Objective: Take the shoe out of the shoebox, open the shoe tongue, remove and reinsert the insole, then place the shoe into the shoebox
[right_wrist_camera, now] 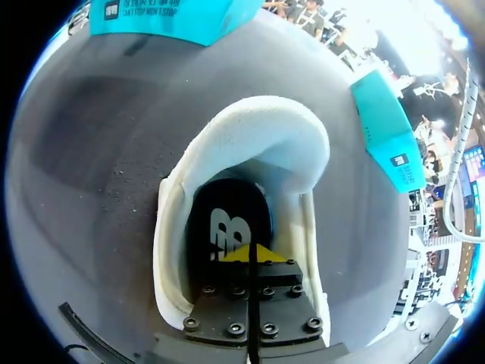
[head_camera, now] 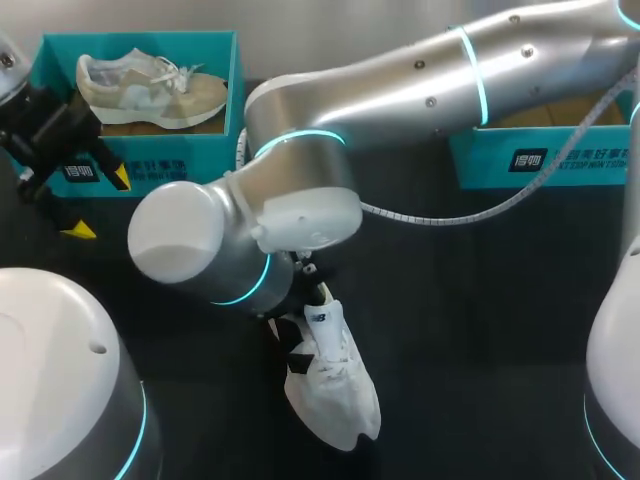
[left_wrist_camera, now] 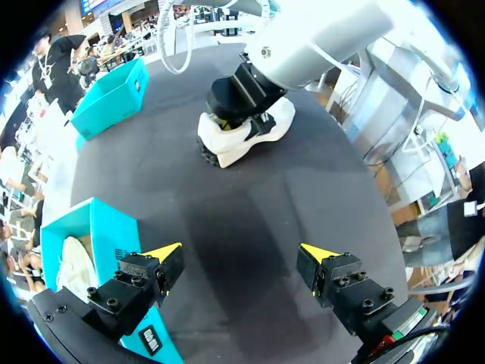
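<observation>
Shoe [head_camera: 335, 385] on table [head_camera: 480, 300] at 6 o'clock, outside shoebox [head_camera: 150, 165] at 10 o'clock.
Right gripper [right_wrist_camera: 256, 254]: fingers together inside shoe, tips at black insole [right_wrist_camera: 227, 224]. Left gripper [left_wrist_camera: 241, 254]: fingers apart, beside shoebox.

the shoe [head_camera: 335, 390] lay on the surface [head_camera: 480, 330] near its front edge, about midway between the sides, toe toward the robot. the right arm [head_camera: 420, 90] stretched in from the far right and across the middle. the right arm's fingers [right_wrist_camera: 256, 254] were together, down inside the shoe's opening, over the insole [right_wrist_camera: 227, 220]. the left shoebox [head_camera: 150, 160] stood at the far left corner with a second shoe [head_camera: 150, 88] lying in it. the right shoebox [head_camera: 560, 155] stood at the far right, well apart. the left arm's fingers [left_wrist_camera: 163, 254] hung spread just in front of the left shoebox, well away from the shoe.
</observation>
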`<action>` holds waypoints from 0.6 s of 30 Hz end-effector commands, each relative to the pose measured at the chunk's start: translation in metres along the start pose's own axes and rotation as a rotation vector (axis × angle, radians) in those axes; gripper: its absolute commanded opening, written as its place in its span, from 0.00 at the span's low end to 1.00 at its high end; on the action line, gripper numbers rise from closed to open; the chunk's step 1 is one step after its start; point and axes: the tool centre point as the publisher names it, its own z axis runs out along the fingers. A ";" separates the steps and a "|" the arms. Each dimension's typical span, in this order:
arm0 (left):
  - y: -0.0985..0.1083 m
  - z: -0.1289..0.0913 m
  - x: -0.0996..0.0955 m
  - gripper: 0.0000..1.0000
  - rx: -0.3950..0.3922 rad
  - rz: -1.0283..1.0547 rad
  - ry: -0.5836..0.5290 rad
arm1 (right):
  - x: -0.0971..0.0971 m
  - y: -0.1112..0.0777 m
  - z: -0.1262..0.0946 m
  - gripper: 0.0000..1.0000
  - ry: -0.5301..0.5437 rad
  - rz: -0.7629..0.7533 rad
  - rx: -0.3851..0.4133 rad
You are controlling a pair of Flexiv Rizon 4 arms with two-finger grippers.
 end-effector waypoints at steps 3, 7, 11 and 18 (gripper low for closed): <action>0.000 -0.001 0.001 1.00 -0.002 0.000 -0.001 | -0.006 0.001 -0.016 0.00 -0.002 0.013 -0.046; 0.000 -0.001 0.001 1.00 -0.002 0.000 -0.001 | -0.012 0.004 -0.036 0.00 -0.029 0.009 -0.085; 0.000 -0.001 0.001 1.00 -0.002 0.000 -0.001 | -0.014 0.010 -0.042 0.00 -0.037 0.000 -0.101; 0.000 -0.001 0.001 1.00 -0.002 0.000 -0.001 | -0.016 0.013 -0.024 0.00 -0.019 0.009 -0.059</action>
